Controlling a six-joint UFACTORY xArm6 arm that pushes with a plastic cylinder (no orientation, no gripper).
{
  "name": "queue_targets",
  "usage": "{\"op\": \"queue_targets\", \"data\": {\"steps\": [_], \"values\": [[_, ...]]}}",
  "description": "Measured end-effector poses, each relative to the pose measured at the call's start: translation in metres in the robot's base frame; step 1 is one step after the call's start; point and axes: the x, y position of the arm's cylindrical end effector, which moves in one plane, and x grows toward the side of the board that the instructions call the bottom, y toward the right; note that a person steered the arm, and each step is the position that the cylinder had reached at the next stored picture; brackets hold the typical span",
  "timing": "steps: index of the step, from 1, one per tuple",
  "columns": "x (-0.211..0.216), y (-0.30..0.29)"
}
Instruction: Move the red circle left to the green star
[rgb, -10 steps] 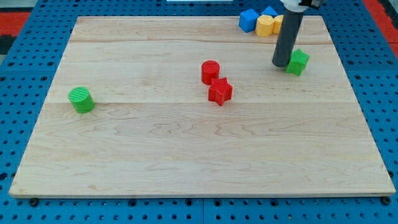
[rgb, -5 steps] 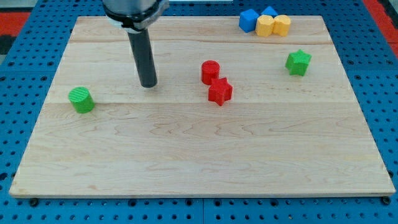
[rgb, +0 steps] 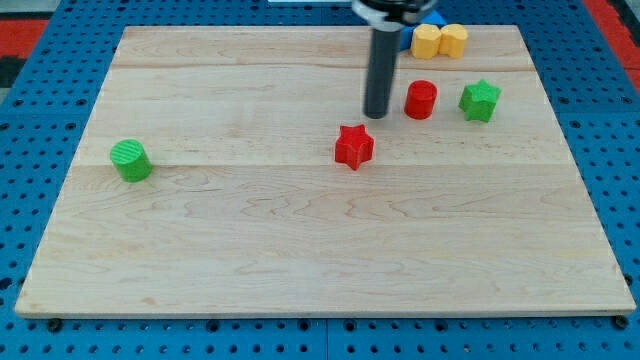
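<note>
The red circle (rgb: 421, 99) stands upright on the wooden board (rgb: 300, 240), in the upper right part. The green star (rgb: 479, 100) lies just to its right, with a small gap between them. My tip (rgb: 376, 113) rests on the board a short way left of the red circle, not touching it. The rod rises to the view's top and hides part of the blue blocks there.
A red star (rgb: 353, 146) lies below and left of my tip. A green cylinder (rgb: 130, 160) stands near the left edge. Two yellow blocks (rgb: 440, 40) and two blue blocks (rgb: 430, 18) sit at the top edge.
The red circle has slid right from beside the red star to beside the green star. My tip swept from the green star to the board's left, then right to beside the red circle.
</note>
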Motion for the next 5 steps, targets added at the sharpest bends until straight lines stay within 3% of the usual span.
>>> {"op": "queue_targets", "data": {"steps": [1,3,5], "values": [[-0.023,-0.019],[-0.056,0.033],[-0.044,0.074]]}}
